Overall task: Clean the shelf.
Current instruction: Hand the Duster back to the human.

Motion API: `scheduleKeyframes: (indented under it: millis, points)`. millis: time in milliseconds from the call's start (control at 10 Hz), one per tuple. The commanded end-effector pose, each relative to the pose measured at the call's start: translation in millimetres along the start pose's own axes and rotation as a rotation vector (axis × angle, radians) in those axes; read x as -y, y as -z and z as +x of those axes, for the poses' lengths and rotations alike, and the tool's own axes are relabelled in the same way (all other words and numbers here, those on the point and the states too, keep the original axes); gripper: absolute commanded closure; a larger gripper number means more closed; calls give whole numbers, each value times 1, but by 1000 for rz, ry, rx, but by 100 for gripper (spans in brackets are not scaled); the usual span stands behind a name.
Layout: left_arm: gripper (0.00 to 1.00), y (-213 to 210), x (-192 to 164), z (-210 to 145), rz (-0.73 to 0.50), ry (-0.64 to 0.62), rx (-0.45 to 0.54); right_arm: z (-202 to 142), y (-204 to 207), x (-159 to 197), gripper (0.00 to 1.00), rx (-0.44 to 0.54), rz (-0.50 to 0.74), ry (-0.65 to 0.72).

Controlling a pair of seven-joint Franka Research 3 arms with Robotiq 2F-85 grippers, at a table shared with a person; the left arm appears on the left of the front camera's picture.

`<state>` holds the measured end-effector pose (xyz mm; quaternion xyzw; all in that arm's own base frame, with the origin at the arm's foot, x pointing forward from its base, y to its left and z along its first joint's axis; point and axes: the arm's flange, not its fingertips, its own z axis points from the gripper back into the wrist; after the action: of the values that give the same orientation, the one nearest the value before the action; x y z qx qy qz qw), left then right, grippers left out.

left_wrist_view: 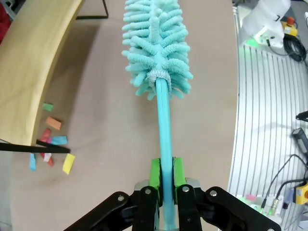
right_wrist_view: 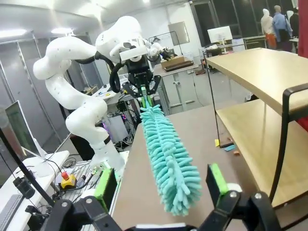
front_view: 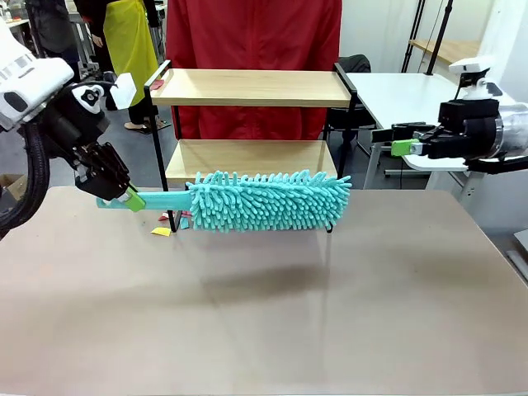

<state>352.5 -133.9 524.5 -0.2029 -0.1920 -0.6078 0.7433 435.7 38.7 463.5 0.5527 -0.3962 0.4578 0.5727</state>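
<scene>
The brown table (front_view: 264,313) is bare across its near half. Farther back, the left gripper (front_view: 132,198) comes in from the left side and is clamped tight on the turquoise handle of a duster (front_view: 268,200); in the left wrist view its 2 green pads (left_wrist_view: 154,173) press the handle from either side. The duster's fluffy turquoise head lies level above the table, reaching across in front of the shelf's lower board. Near the left foot of the shelf (front_view: 247,124), small coloured paper scraps (front_view: 162,231) lie on the table; the left wrist view shows yellow, orange, blue, red and green pieces (left_wrist_view: 53,144) clustered by the frame's black rail. The shelf stands at the far side of the table, 2 light wooden boards in a thin black frame. A person in a red garment (front_view: 252,41) stands just behind it. The right gripper (front_view: 402,147) is raised at the right, well apart from the shelf, its jaws spread wide and holding nothing
</scene>
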Motion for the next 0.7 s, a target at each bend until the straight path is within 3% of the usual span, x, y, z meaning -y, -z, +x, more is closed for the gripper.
scheduleKeyframes:
  millis: [0, 300, 600]
  points:
    - [87, 0, 0, 0, -4, -1, 4, 7, -1, -1, 0, -1, 1, 20]
    - [87, 26, -23, -3, -5, 59, 99, -7, 7, 2, 0, 33, -97, -70]
    - [87, 34, -28, -14, -15, 102, 188, -14, 24, 11, 0, 60, -100, -151]
